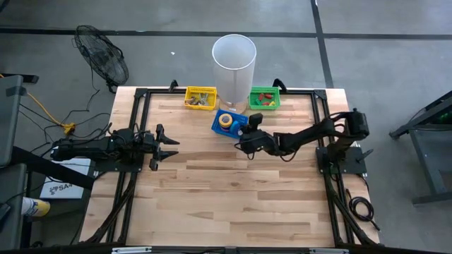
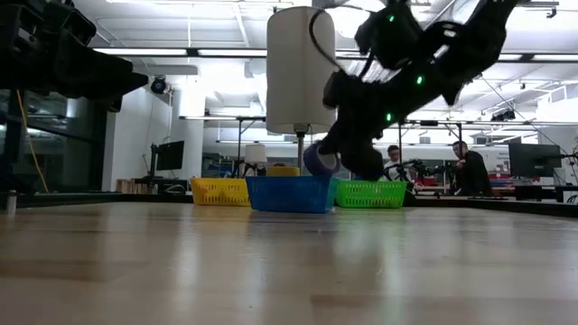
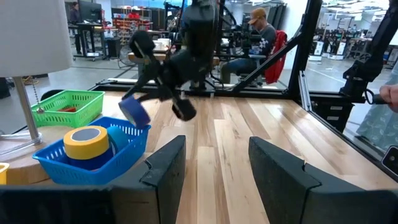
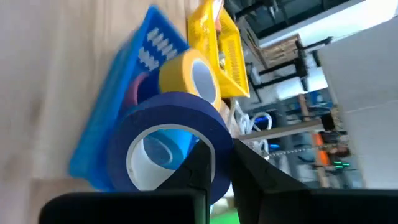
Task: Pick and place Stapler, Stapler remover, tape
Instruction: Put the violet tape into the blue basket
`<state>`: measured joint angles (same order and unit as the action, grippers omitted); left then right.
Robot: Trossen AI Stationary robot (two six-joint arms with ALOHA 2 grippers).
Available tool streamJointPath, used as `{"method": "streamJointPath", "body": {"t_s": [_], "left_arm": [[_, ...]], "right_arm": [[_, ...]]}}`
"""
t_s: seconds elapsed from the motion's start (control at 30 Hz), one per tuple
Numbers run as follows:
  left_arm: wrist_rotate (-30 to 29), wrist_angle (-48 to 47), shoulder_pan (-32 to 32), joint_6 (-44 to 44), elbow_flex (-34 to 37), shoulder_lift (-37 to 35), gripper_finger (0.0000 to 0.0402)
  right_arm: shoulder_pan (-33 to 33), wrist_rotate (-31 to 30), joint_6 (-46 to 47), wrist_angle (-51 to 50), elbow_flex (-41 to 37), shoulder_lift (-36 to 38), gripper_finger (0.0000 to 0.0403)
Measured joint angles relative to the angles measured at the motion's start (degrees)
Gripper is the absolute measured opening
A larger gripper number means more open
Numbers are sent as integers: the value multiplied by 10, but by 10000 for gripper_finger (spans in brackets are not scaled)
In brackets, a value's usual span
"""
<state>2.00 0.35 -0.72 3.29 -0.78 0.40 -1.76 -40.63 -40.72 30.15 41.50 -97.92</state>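
A blue tape roll (image 4: 169, 127) is held by my right gripper (image 4: 222, 163) well above the table, over the blue basket's right end; the roll also shows in the low view (image 2: 317, 160) and the left wrist view (image 3: 134, 112). A yellow tape roll (image 3: 87, 142) lies in the blue basket. My left gripper (image 3: 214, 163) is open near the table's left edge (image 1: 167, 146), touching nothing. No stapler or staple remover can be made out. My right gripper pinches the blue tape roll's wall (image 4: 219, 146), with one finger (image 4: 198, 167) inside the roll's hole and the other finger (image 4: 252, 171) outside. The roll is lifted clear of the table, standing on edge, over the right end of the blue basket.
A yellow basket (image 1: 200, 97) and a green basket (image 1: 265, 99) sit at the table's far edge, with a tall white cylinder on a stand (image 1: 234, 60) between them. Bare wood (image 1: 233, 197) spreads over the near half. People sit in the room beyond (image 3: 258, 31).
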Motion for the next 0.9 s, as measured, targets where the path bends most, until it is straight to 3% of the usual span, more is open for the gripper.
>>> {"method": "streamJointPath", "body": {"t_s": [0.27, 0.63, 0.9], "left_arm": [[0, 0, 0, 0, 0, 0, 175], [0, 0, 0, 0, 0, 0, 175], [0, 0, 0, 0, 0, 0, 175]], "right_arm": [[-3, -60, -114, 90, 0, -56, 26], [-29, 37, -202, 99, 0, -59, 28], [-50, 32, -166, 95, 0, -59, 85]]}}
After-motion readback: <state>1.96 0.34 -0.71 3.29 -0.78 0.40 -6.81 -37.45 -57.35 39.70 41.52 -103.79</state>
